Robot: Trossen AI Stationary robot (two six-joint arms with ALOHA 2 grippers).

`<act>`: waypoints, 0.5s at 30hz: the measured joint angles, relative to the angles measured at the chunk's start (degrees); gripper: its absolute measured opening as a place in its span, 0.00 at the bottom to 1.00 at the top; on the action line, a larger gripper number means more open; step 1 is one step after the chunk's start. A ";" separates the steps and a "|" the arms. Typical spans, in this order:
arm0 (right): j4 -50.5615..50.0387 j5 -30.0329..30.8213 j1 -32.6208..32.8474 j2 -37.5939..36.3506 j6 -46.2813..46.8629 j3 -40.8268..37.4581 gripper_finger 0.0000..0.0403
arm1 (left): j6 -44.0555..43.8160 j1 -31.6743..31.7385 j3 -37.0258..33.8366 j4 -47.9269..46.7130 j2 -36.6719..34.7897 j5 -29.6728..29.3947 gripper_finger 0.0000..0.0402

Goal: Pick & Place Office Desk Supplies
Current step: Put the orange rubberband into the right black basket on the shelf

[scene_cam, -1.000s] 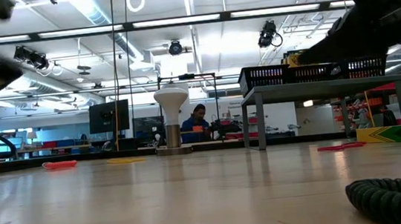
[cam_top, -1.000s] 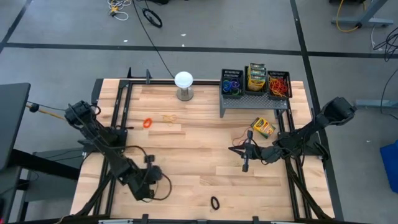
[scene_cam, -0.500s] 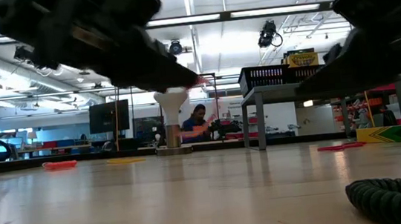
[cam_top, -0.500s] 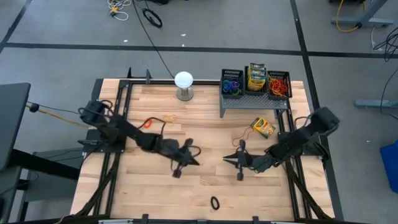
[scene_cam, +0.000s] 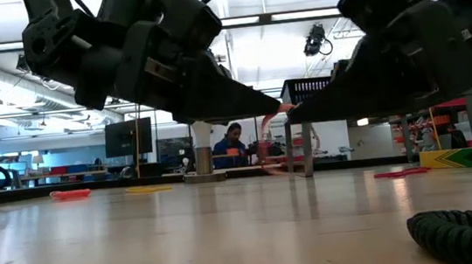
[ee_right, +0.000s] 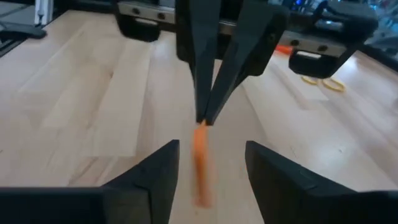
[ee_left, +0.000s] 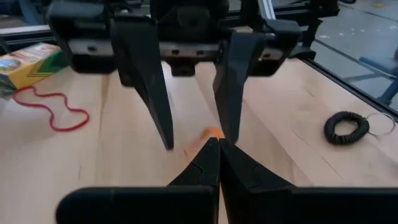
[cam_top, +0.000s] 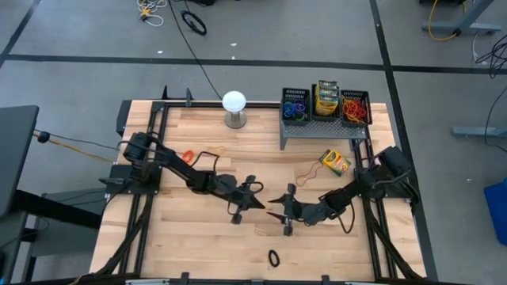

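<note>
Two dark arms meet tip to tip near the middle of the pale plank-wood bench [cam_top: 198,237]. The left gripper [cam_top: 259,203] has its tapered fingers pressed together, pinching a thin orange rubber band [ee_right: 200,155] that hangs from the tips. The right gripper [cam_top: 273,215] faces it with its fingers spread, one either side of the dangling band.

At about 1 o'clock on the bench stands a grey perforated metal riser [cam_top: 321,129] carrying three small black mesh bins [cam_top: 324,104] in a row. The outer two hold tangles of coloured bands; the middle one holds yellow-and-green crayon boxes. The print on them is too small to read.

One more crayon box [cam_top: 336,162] lies flat on the bench just below the riser, with a red band [ee_left: 53,110] loosely looped beside it. Toward 10 o'clock lie another orange band [cam_top: 188,156] and a tan band [cam_top: 215,150], near each other. At 6 o'clock, close to the bench edge, sits a black coiled band [cam_top: 273,258] of thick, ridged texture.

A white globe [cam_top: 234,102] on a short stand sits at 12 o'clock.
</note>
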 joint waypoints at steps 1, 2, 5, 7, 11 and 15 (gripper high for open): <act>0.15 -0.27 -0.52 0.22 0.53 0.00 0.48 | -0.07 0.01 0.02 0.13 -0.01 -0.08 0.01; 0.08 -0.32 -1.08 0.44 0.92 0.02 0.47 | -0.19 0.01 0.02 0.24 -0.03 -0.08 0.01; -0.18 -0.52 -2.37 1.07 0.87 0.02 0.43 | -0.25 0.01 0.02 0.46 -0.15 -0.40 0.01; -0.26 -0.96 -2.22 1.24 -0.01 0.02 0.37 | -0.31 -0.02 0.02 0.41 -0.15 -0.77 0.01; -0.26 -0.38 -0.66 0.96 -3.76 0.02 0.18 | -1.66 0.01 0.02 -0.16 -0.33 -1.09 0.06; 0.06 4.09 2.09 -0.42 -5.38 0.00 0.03 | -1.83 0.04 -0.10 -6.20 -4.01 -1.16 0.18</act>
